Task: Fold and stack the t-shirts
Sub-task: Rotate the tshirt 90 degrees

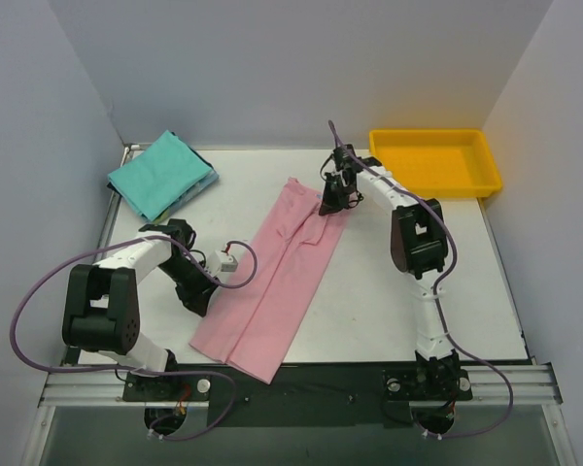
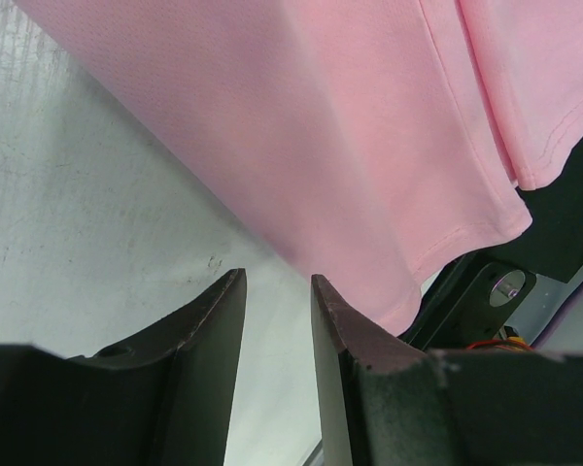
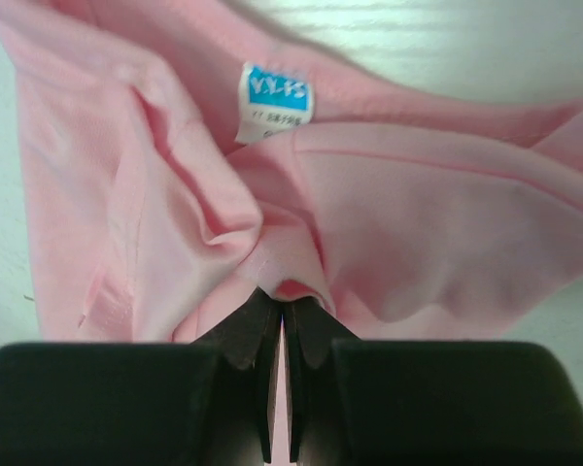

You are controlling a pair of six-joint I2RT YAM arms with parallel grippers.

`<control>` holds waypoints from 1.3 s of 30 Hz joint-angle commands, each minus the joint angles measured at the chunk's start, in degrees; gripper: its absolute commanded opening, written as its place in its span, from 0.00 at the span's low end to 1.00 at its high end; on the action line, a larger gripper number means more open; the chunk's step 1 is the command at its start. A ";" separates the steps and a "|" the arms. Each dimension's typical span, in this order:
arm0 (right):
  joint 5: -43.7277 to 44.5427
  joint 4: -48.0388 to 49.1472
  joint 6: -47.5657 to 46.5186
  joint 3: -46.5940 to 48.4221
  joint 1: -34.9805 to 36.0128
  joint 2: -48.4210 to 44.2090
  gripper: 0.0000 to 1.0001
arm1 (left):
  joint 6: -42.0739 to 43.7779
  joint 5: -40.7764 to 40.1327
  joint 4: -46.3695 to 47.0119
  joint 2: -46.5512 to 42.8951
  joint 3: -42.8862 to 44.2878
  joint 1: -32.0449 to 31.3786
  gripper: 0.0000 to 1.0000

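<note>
A light pink t-shirt (image 1: 277, 277) lies folded into a long strip, slanting from the near middle of the table toward the far middle. My right gripper (image 1: 330, 204) is shut on its far end, pinching bunched cloth (image 3: 272, 267) near the collar, just below a blue label (image 3: 275, 97). My left gripper (image 1: 202, 303) sits low on the table just left of the strip's near end; its jaws stand open with only bare table between them, the pink hem (image 2: 408, 243) just beyond. A teal-green t-shirt (image 1: 160, 173) lies folded at the far left on a blue one (image 1: 206, 183) whose edge shows.
A yellow plastic tray (image 1: 435, 162) stands at the far right corner. Grey walls close in the table on three sides. The metal rail (image 1: 301, 383) with both arm bases runs along the near edge. The left arm's purple cable (image 1: 39, 291) loops outward on the left.
</note>
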 commanded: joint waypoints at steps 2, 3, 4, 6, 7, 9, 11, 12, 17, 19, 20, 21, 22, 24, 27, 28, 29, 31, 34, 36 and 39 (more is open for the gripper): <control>1.70 1.51 6.94 -0.12 -4.13 -0.13 0.00 | 0.27 0.85 0.66 -0.55 -0.44 0.31 0.43; 1.35 2.56 7.38 -0.21 -4.49 0.13 0.00 | 0.36 1.02 0.84 -0.38 -0.71 0.31 0.43; 1.08 3.09 7.73 0.31 -5.28 0.30 0.00 | 0.36 1.55 0.84 -0.37 -0.80 0.31 0.43; 0.90 3.27 8.26 2.32 -6.16 1.88 0.00 | 0.09 2.51 0.75 -0.20 -0.71 0.39 0.43; 1.17 2.66 8.44 3.73 -6.51 2.32 0.00 | 0.09 2.78 0.49 -0.11 -0.71 0.39 0.43; 1.78 0.83 8.61 4.88 -6.96 2.94 0.00 | 0.09 3.22 0.31 -0.20 -0.88 0.31 0.43; 1.87 0.28 8.27 3.84 -7.31 2.42 0.00 | 0.01 3.13 0.57 -0.29 -0.97 0.31 0.43; 1.87 0.37 7.83 3.39 -7.31 1.55 0.00 | 0.09 2.87 0.57 -0.29 -1.15 0.31 0.43; 2.83 0.72 1.43 1.03 -5.99 -3.38 0.00 | -0.17 3.05 0.57 -0.29 -0.27 0.31 0.43; 1.97 3.61 -1.12 -1.25 -5.47 -6.10 0.09 | -0.87 3.40 0.66 -0.37 1.22 0.57 0.43; 0.65 5.45 -1.58 -2.14 -5.46 -7.68 0.16 | -1.57 3.57 0.84 -0.37 2.70 0.57 0.43; -0.14 6.17 -2.01 -3.28 -5.64 -8.21 0.24 | -1.84 4.10 1.01 -0.20 3.41 0.57 0.43; -1.11 6.87 -2.19 -3.64 -5.73 -8.83 0.27 | -2.80 4.28 1.62 -0.20 5.16 0.57 0.43; -1.64 7.66 -2.98 -4.25 -5.73 -9.18 0.35 | -5.07 5.24 3.81 0.59 8.15 0.57 0.45; -3.31 9.51 -3.34 -5.39 -5.64 -9.36 0.38 | -11.92 6.12 9.44 2.78 12.38 0.13 0.50; -4.27 10.73 -2.73 -5.83 -5.55 -9.27 0.38 | -16.47 6.30 13.10 4.27 14.65 0.04 0.51; -4.72 11.35 -2.29 -5.93 -5.55 -9.10 0.38 | -19.82 6.30 14.79 5.24 15.89 0.04 0.52; -3.76 11.45 -0.71 -6.36 -5.64 -9.27 0.37 | -27.92 5.78 18.85 8.93 19.32 0.04 0.53; -0.08 11.01 1.49 -8.29 -6.51 -10.15 0.36 | -31.81 6.82 14.30 15.95 25.48 0.04 0.53; 2.56 8.73 2.02 -7.60 -7.13 -9.89 0.38 | -30.33 6.91 12.53 17.98 25.75 -0.22 0.53; 7.92 2.68 0.36 -5.31 -6.78 -8.49 0.41 | -27.08 6.92 10.95 19.05 23.03 -0.84 0.51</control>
